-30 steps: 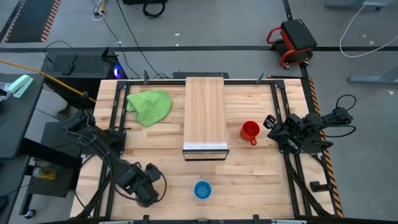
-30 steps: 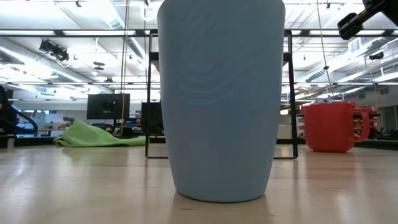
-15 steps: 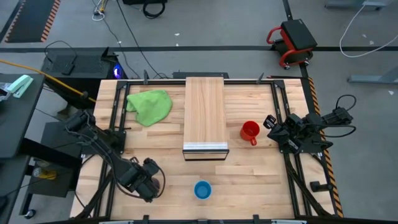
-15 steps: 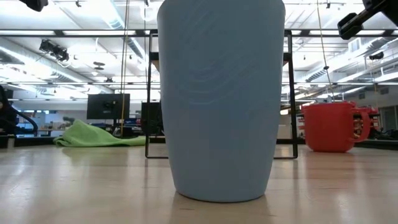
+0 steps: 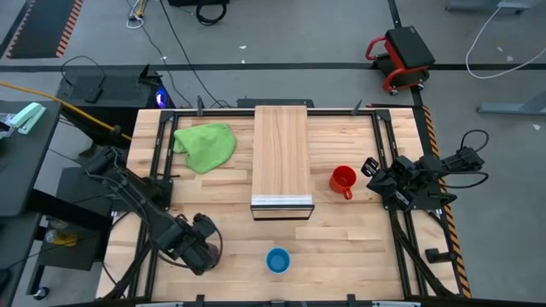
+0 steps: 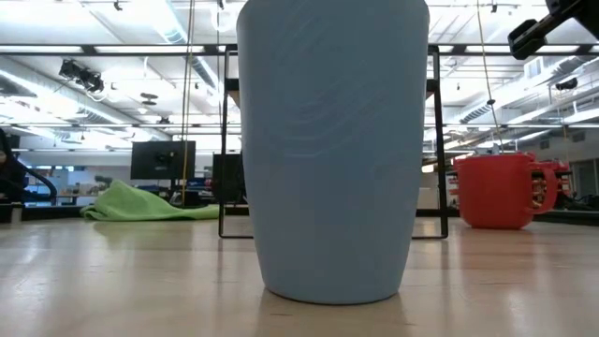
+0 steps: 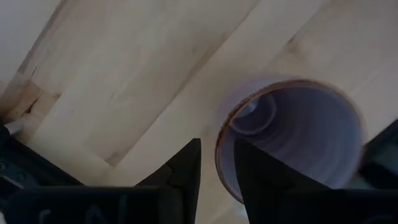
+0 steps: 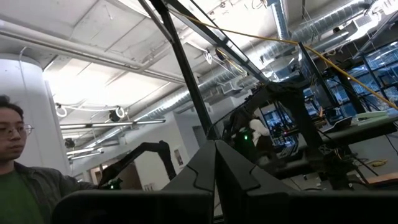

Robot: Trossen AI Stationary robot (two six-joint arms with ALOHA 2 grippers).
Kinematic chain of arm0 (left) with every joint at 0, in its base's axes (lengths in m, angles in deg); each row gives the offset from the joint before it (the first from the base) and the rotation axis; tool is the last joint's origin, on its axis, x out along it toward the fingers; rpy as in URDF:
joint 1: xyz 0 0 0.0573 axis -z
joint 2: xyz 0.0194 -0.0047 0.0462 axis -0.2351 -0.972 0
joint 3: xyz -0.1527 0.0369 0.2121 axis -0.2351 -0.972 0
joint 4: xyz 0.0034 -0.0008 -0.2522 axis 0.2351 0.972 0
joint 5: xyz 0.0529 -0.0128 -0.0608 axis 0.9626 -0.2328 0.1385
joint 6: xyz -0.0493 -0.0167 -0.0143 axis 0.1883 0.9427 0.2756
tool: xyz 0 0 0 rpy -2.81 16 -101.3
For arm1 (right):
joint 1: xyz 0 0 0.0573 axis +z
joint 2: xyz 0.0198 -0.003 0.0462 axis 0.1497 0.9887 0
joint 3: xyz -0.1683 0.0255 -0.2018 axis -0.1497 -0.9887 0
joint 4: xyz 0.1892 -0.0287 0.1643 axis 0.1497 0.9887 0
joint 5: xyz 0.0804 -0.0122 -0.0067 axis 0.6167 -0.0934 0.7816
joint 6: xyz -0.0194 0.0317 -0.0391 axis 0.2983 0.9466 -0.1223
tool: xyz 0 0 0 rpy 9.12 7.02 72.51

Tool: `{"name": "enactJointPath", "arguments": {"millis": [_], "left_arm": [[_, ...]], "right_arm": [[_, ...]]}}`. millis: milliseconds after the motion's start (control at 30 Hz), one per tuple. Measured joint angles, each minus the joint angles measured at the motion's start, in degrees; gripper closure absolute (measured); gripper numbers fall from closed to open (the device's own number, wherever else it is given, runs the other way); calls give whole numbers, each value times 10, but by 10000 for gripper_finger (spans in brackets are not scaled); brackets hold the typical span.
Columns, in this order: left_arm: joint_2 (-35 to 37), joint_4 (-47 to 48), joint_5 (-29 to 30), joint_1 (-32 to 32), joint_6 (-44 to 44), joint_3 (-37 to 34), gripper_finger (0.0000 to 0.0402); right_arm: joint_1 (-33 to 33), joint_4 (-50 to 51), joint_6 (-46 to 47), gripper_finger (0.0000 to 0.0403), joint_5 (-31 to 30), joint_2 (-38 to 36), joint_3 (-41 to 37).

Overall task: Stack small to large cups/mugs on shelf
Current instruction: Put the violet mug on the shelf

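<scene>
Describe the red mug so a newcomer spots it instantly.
Find the long light-wood plank shelf in the table's middle. Just off its right side, near the metal-strip end, stands the red mug. It alone has a side handle; the bright blue cup sits apart by the front edge.
</scene>
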Motion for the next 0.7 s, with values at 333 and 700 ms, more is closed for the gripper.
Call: {"name": "enactJointPath", "arguments": {"millis": [333,700], "left_arm": [[78,72,136,123,209,0,301],[64,79,263,323,411,0,303]], "right_arm": [[0,0,0,388,0,0,0],[0,0,0,388,0,0,0]]}}
